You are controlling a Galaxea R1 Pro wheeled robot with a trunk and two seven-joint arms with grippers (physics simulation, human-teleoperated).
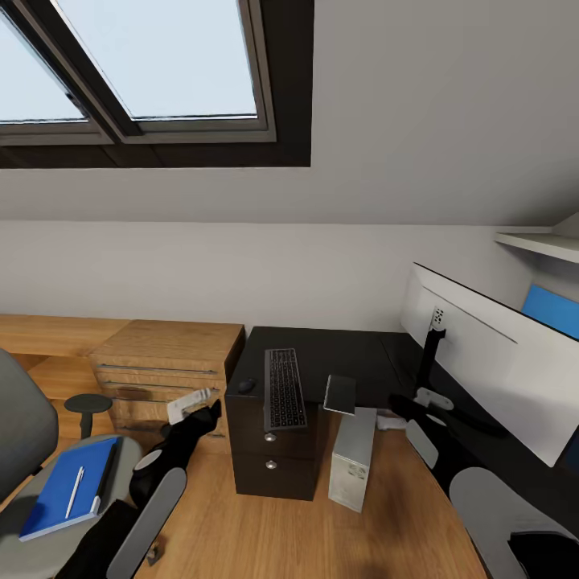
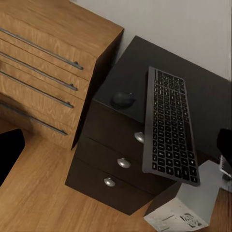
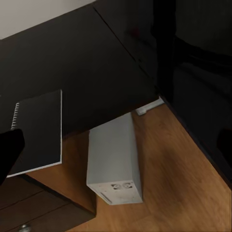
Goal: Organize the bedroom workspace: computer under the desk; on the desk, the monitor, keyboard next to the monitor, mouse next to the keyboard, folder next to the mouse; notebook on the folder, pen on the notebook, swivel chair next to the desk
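Glossy black desk (image 1: 338, 354), slim keyboard (image 1: 285, 388)

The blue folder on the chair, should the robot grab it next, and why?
Probably yes. The folder lies on the swivel chair with the pen on it, while keyboard, mouse and notebook sit on the desk. The left gripper is nearest, so lowering it toward the folder seems sensible.

The grey padded swivel chair (image 1: 24, 434) is cut off by the head view's left edge. The wide white-backed monitor (image 1: 490, 362) is cropped at the right edge, far beyond the right gripper (image 1: 400, 402), whose jaws are open. The left gripper (image 1: 211, 410) is likewise open.
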